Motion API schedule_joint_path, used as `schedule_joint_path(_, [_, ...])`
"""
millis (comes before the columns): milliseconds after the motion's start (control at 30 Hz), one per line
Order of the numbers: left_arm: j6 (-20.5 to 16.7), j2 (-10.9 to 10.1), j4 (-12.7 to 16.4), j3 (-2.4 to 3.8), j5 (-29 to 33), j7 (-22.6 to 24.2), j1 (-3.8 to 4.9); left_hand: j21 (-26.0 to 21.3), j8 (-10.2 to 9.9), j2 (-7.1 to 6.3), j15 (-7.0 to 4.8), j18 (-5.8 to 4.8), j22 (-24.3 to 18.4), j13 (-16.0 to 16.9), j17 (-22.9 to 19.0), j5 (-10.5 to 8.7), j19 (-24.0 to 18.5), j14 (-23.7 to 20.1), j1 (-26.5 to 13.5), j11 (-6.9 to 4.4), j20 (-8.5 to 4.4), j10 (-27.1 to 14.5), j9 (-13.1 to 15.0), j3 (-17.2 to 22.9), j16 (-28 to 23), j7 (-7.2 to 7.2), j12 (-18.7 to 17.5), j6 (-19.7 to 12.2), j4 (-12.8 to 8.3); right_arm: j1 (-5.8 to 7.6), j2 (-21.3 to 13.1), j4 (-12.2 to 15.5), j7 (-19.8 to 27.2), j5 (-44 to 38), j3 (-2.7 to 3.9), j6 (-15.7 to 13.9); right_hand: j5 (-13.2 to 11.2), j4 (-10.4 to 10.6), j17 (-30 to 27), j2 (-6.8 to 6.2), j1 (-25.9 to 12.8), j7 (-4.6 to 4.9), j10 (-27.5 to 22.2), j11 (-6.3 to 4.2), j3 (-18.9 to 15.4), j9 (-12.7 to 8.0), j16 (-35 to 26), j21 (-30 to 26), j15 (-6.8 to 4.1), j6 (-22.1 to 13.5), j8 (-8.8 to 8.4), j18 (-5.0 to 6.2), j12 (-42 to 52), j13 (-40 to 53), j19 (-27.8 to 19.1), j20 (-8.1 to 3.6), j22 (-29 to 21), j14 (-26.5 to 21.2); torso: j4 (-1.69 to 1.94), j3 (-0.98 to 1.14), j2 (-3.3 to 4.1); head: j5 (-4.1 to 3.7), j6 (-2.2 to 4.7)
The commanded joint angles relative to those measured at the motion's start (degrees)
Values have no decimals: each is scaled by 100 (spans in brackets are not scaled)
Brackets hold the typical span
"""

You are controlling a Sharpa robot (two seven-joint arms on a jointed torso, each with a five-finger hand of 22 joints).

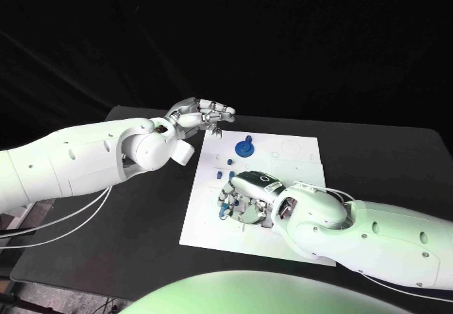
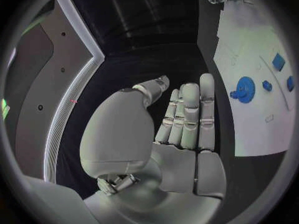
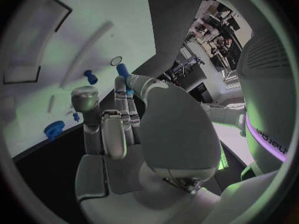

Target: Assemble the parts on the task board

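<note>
A black table [image 1: 387, 157] lies bare around the white task board [image 1: 207, 222]. The right hand [image 1: 247, 199] pinches a blue peg [image 3: 122, 72] over the board's near half; the left hand [image 1: 200, 114], fingers straight and empty, hovers by the far-left corner, near a round blue part [image 1: 245, 149].

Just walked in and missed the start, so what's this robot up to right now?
It is assembling small blue parts on the white task board. The right hand is down over the near part of the board, pinching a blue peg between its fingertips. The left hand hovers at the board's far left corner, holding nothing. A round blue part sits farther back on the board, and a small blue part lies near the right hand.
</note>
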Motion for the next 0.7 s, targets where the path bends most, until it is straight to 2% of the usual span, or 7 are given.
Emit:
schedule_joint_path(33, [95,5,12,4,-15,26,3,-20,35,27,33,79,-5,9,-5,18,3,-15,-27,11,55,-40,8,-26,24,-9,19,-37,-1,-20,19,-18,58,-67,-4,130,14,4,0,33,-29,-10,48,-8,35,191,36,-7,-41,37,126,-73,-19,-6,8,-48,3,221,-2,2,-3,7,-7])
schedule_joint_path(700, [88,-20,28,5,-15,22,3,-20,35,27,33,79,-5,9,-5,18,3,-15,-27,11,55,-40,8,-26,24,-9,19,-37,-1,-66,97,-174,31,-102,-16,213,12,-9,5,30,-34,-8,49,-8,40,199,37,-12,-40,28,131,-72,-25,-5,6,-48,0,222,1,-2,0,11,-15])
